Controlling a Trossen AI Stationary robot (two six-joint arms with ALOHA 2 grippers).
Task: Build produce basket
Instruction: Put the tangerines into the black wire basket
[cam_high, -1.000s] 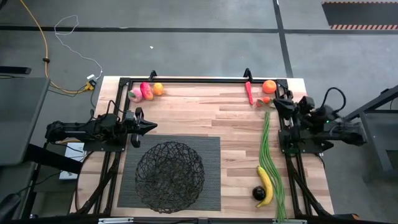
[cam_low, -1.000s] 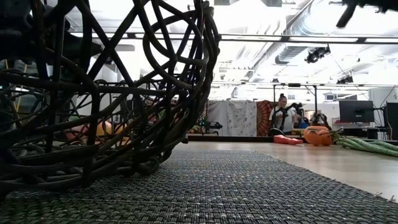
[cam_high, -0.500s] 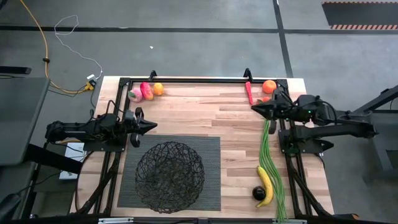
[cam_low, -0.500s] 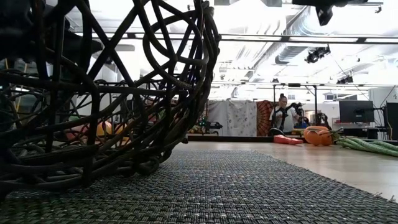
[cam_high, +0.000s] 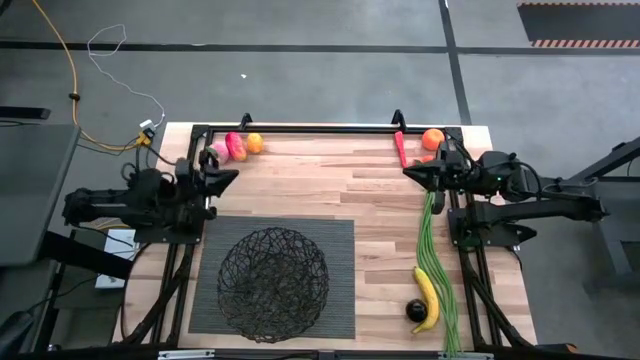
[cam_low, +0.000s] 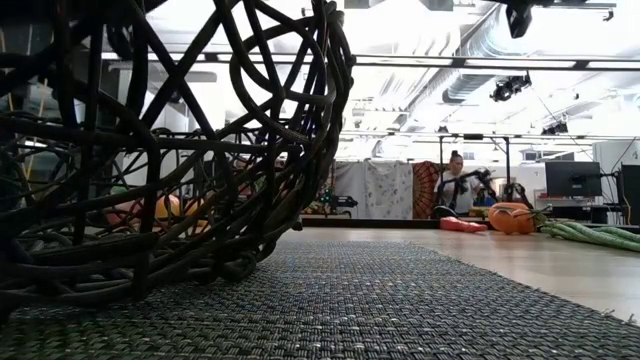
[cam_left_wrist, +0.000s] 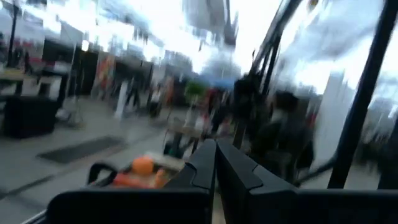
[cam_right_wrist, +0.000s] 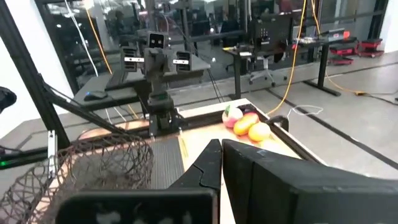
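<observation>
Behind basket (cam_low: 170, 150), low view shows person (cam_low: 457, 180).

Even, soft overhead light covers the table in the high view, with only faint shadows. In the low view, bright ceiling lights behind leave the wire basket (cam_low: 170, 150) a dark silhouette. The left wrist view is heavily smeared beyond the left gripper (cam_left_wrist: 216, 163), its background glaring white. The right wrist view is sharper, with window reflections.
</observation>
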